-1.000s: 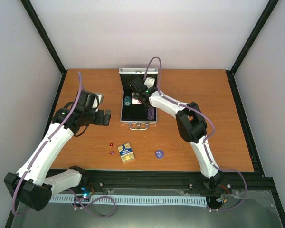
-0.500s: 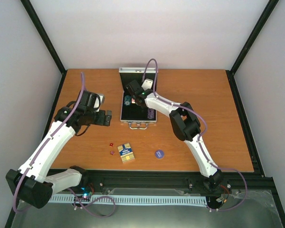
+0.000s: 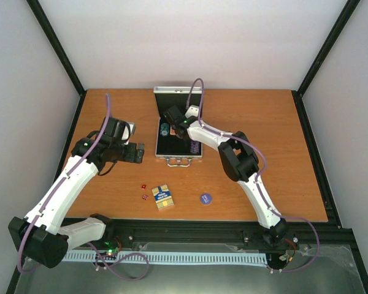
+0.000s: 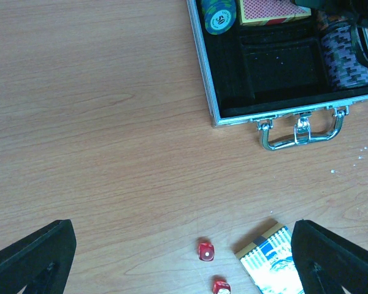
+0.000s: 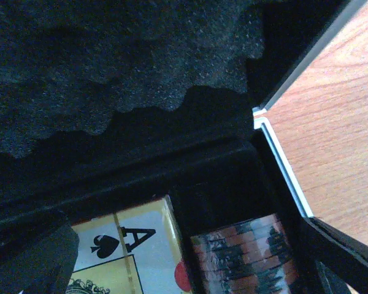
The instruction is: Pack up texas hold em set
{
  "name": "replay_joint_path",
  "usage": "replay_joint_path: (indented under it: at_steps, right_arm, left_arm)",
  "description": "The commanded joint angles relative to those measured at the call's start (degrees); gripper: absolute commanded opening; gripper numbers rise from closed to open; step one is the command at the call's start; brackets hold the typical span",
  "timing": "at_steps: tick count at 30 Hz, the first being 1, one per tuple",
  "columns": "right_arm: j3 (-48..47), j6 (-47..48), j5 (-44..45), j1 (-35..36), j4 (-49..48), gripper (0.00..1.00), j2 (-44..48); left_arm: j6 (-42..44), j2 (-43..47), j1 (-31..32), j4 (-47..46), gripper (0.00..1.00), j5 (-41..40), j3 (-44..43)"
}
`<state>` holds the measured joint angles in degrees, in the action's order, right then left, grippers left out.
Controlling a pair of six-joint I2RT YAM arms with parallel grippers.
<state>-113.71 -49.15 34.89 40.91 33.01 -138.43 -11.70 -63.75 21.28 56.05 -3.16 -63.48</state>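
Observation:
The silver case lies open at the table's back middle, its lid raised. In the left wrist view the case rim holds green chips, a red deck and a chip row; the handle faces me. Two red dice and the blue-yellow deck lie on the table below my open, empty left gripper. The blue disc lies right of the deck. My right gripper is open inside the case, above the red deck and a chip row.
The lid's black foam lining fills the top of the right wrist view, close to the fingers. My left gripper hovers left of the case. The black frame rail runs along the table's near edge.
My right gripper has moved down a little in the case. The left arm has barely moved.

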Motion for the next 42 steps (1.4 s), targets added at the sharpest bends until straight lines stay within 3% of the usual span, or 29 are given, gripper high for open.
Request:
replay_joint_path:
  at_steps: [1,15,29,35,42]
  right_arm:
    - [4.0,-1.6,1.2,0.0,1.7,0.98,0.6]
    - [3.8,4.1,0.0,-0.1,0.2,0.99,8.5]
    - [2.5,9.0,-11.2,0.0,9.2,0.99,7.5]
    - [9.4,12.3,-13.4,0.4,6.4,0.99,13.3]
    - [10.4,17.2,-18.6,0.4,10.6,0.99,18.5]
  left_arm:
    - [0.9,-0.2,0.2,-1.0,0.99,0.4,-0.4]
    - [1.0,1.2,0.3,-0.7,0.99,-0.4,0.0]
    - [1.0,1.1,0.3,-0.4,0.99,-0.2,-1.5]
    - [1.1,1.3,0.3,-0.3,0.99,-0.5,-1.3]
    - [1.1,-0.3,0.3,0.4,0.99,-0.3,-3.3]
